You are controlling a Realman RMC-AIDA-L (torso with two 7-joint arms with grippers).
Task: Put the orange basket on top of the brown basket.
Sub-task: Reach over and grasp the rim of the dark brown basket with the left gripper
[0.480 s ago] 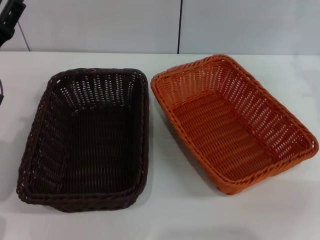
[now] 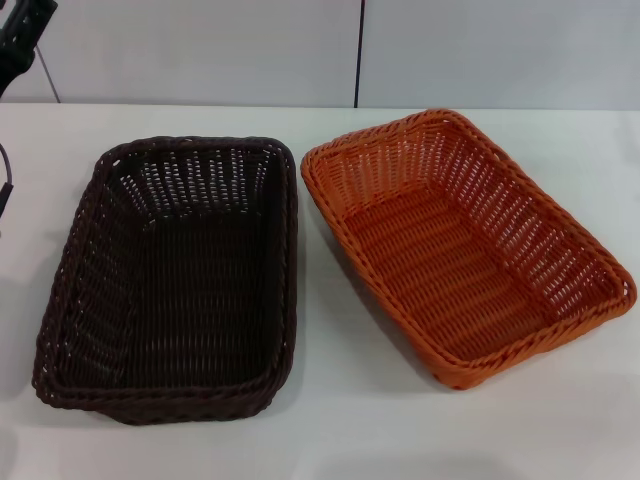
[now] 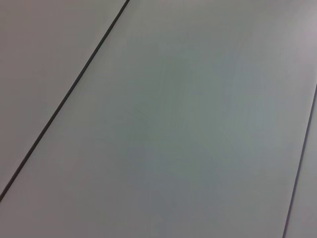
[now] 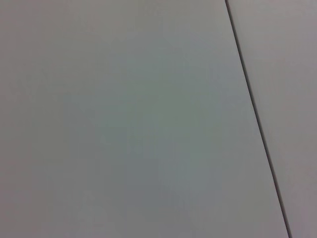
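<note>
The orange basket sits empty on the white table at the right, turned at an angle. The brown basket sits empty at the left. Their near rims are a small gap apart and do not touch. My left gripper shows only as a black piece at the far left corner of the head view, raised and well away from both baskets. My right gripper is out of view. Both wrist views show only pale wall panels with dark seams.
The white table runs past the baskets on all sides. A pale panelled wall with a dark vertical seam stands behind its far edge. A thin dark cable shows at the left edge.
The black piece of the left arm at the far left corner has shifted slightly to the right. Both baskets have not moved.
</note>
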